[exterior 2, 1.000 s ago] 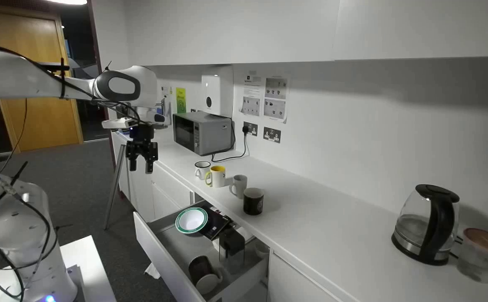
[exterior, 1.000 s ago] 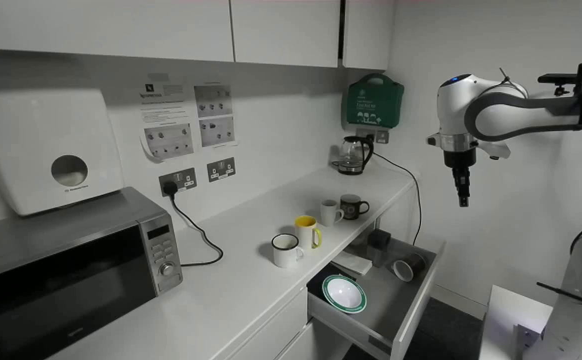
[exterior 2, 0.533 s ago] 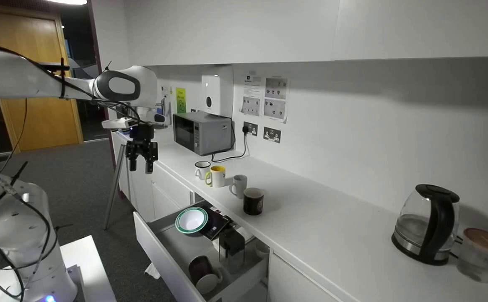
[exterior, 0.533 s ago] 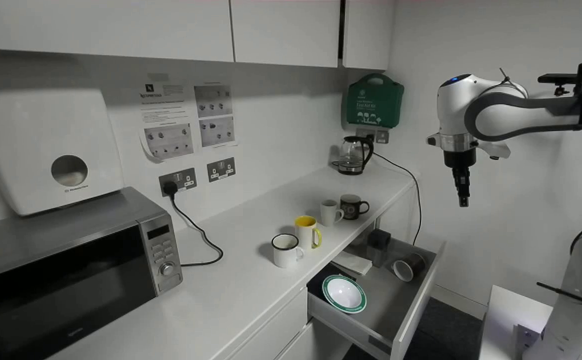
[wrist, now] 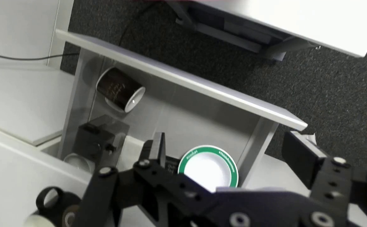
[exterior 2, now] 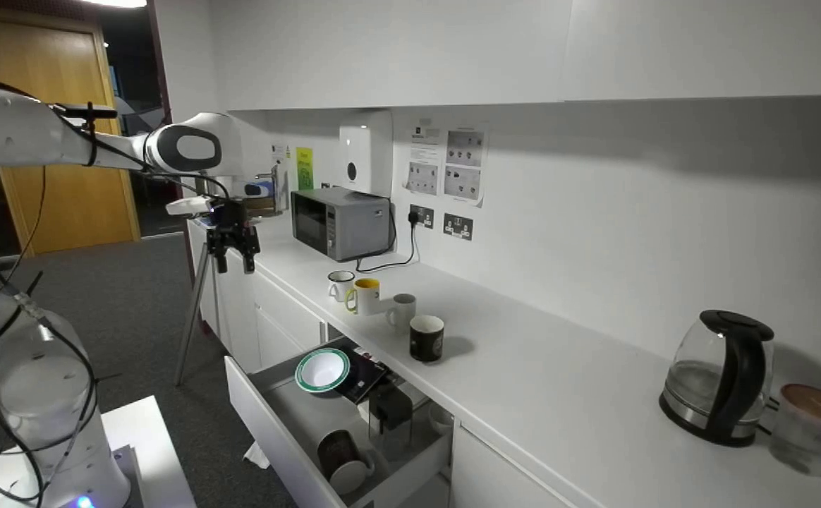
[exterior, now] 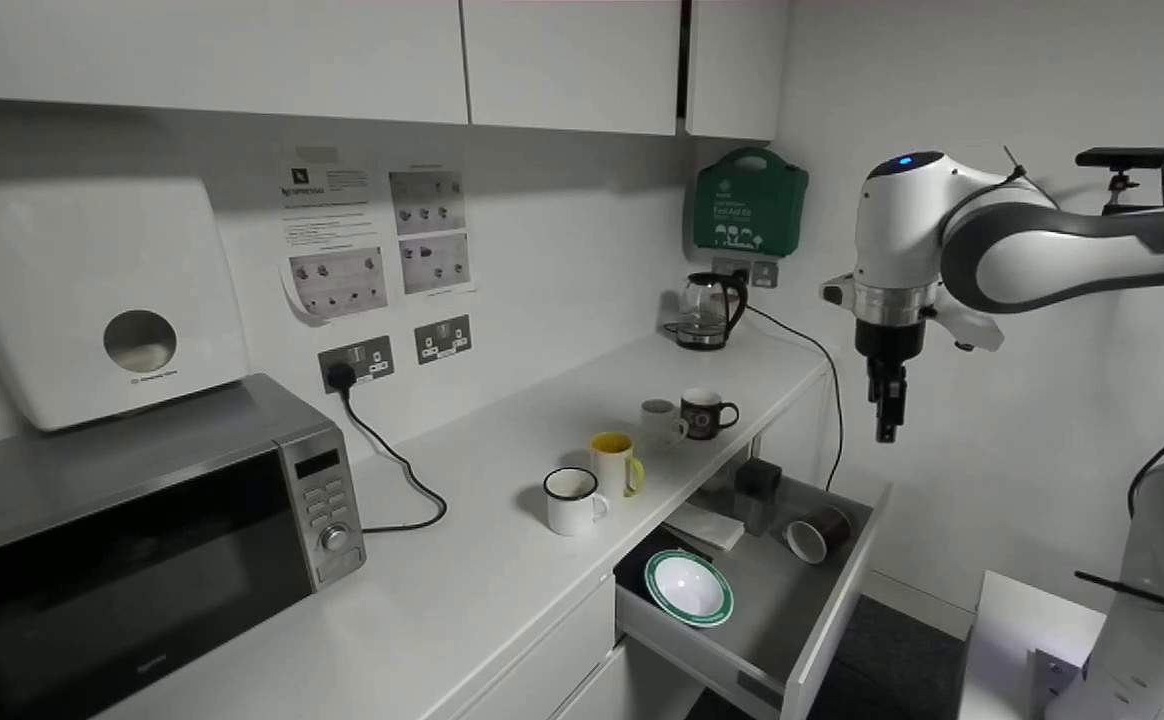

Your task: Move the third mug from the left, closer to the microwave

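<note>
In both exterior views the third mug from the left, a small plain white mug [exterior: 658, 427] [exterior 2: 402, 310], stands upright on the counter. It sits between a yellow-lined mug [exterior: 611, 465] and a black mug [exterior: 701, 413]; a white mug with a dark rim [exterior: 572, 501] is nearest the microwave [exterior: 157, 510]. My gripper [exterior: 883, 425] [exterior 2: 235, 268] hangs pointing down, apart from the mugs and out beyond the counter's front edge. Its fingers [wrist: 161, 148] are spread wide with nothing between them. The wrist view leaves the third mug out and shows part of the black mug [wrist: 63, 201].
A pulled-out drawer [exterior: 777, 590] juts from below the counter, under the gripper. Inside are a green-rimmed bowl [wrist: 208, 167], a dark mug on its side [wrist: 117, 88] and a black-topped container [exterior 2: 389, 413]. Wall cupboards [exterior: 572, 60] overhang the counter. A kettle [exterior 2: 717, 381] stands near the wall.
Over the last half second my arm has shifted toward the microwave end of the counter, its jaws staying open. The mugs keep their places; the third one looks greyer, as if shaded.
</note>
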Tool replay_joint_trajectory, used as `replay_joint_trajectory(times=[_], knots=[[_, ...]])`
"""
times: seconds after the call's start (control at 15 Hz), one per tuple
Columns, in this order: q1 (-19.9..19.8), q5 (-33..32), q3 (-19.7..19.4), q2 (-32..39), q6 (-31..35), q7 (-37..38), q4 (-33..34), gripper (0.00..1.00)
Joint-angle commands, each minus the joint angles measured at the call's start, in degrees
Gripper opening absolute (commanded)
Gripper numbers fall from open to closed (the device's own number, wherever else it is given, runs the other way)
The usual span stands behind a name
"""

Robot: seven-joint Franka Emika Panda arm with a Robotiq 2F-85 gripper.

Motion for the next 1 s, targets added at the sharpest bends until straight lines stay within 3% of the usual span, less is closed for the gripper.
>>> replay_joint_trajectory(times=[0.0,0.33,0.93], knots=[[1.6,-1.4,3.6,3.5,5.7,4.0,3.0,1.0],[0.8,-5.4,5.6,9.7,11.0,5.9,8.3,1.0],[-1.1,-4.4,1.9,25.4,9.1,4.1,25.1,1.0]])
